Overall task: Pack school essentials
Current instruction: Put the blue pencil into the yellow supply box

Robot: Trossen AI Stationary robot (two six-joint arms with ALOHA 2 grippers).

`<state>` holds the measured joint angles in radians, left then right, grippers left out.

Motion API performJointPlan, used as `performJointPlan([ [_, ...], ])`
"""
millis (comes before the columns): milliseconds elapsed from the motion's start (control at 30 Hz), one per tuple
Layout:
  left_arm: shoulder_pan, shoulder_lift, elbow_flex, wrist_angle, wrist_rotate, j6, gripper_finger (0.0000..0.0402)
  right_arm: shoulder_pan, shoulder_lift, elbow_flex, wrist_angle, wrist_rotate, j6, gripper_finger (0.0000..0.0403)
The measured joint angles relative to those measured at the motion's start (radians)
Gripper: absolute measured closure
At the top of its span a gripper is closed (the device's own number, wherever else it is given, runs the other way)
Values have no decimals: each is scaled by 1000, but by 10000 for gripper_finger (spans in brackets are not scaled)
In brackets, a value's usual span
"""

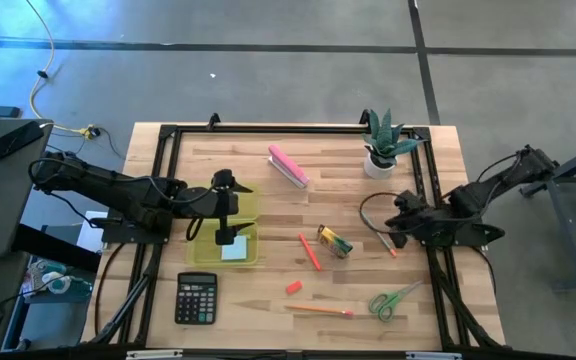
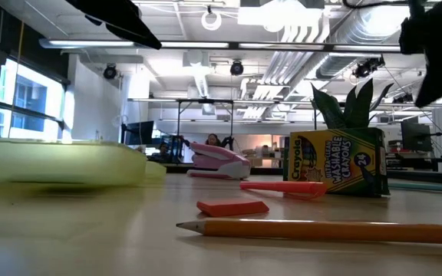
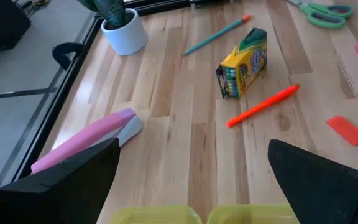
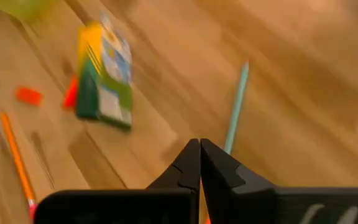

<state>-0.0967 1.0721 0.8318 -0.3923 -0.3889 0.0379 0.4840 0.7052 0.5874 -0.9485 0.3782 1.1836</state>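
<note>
The school essentials lie spread on the wooden table: a crayon box [image 1: 334,241], a red-orange marker [image 1: 309,251], a small red eraser [image 1: 294,287], an orange pencil [image 1: 320,311], a teal pencil [image 4: 235,106] and green-handled scissors [image 1: 396,299]. A light-blue note pad [image 1: 235,250] lies in the yellow-green tray [image 1: 251,212]. My left gripper [image 1: 226,208] hangs open above the tray, with nothing between its fingers [image 3: 73,180]. My right gripper [image 4: 199,149] is shut and empty above the teal pencil, near the table's right edge [image 1: 398,226].
A pink stapler [image 1: 289,166] lies at the far middle and a potted plant [image 1: 383,147] at the far right. A black calculator [image 1: 196,297] sits near the front left. A black frame runs around the table top.
</note>
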Motion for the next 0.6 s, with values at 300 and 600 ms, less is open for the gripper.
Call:
performJointPlan([
  [300, 0, 0, 0, 0, 0, -8, 2, 0, 134, 1, 2, -221, 143, 316],
  [600, 0, 0, 0, 1, 0, -27, 2, 0, 246, 1, 3, -284, 213, 241],
])
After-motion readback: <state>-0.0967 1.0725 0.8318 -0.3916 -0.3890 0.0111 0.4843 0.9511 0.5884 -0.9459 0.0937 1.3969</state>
